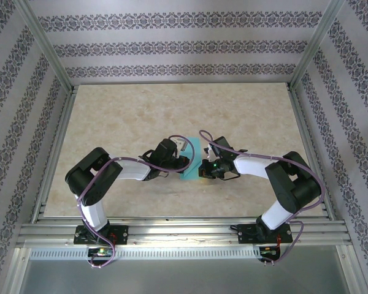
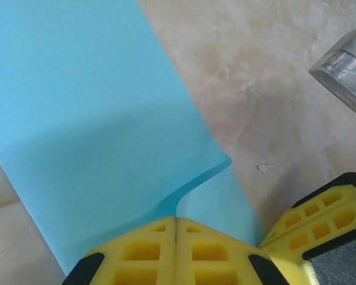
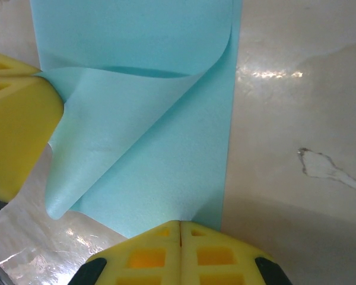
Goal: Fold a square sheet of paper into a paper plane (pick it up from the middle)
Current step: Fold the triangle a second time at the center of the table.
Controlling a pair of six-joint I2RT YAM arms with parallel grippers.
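A: Where's the square sheet of paper [image 1: 191, 166]?
B: Mid-desk [image 1: 141, 116], on the pale marbled top, between the two wrists in the overhead view. It's turquoise and most of it lies flat.
A: All flat?
B: No. One corner is lifted and turned over across the sheet. It's a soft roll, not a pressed crease. The right wrist view shows it best: the turned-over part runs diagonally, with its tip drawn toward the left tool [image 2: 176, 236].
A: State of that tool?
B: Yellow fingers together, no gap at the seam, clamped on the lifted corner. In its own view the paper curls up off the desk straight into the seam. From the right wrist, its fingers [image 3: 16, 122] sit at the side of the sheet with the paper's point caught between them.
A: Right tool [image 3: 180, 237]?
B: Also closed, fingers meeting. The sheet's near edge runs under its tips. Pinching or only pressing down, cannot tell. From the left wrist, its fingers [image 2: 320, 217] show just beside the left tool, at the sheet's edge.
A: Anything else?
B: Grey metal bar [image 2: 343, 64] in the upper right of the left wrist view, blurred. Small white fleck [image 2: 265, 168] on the desk near the sheet.
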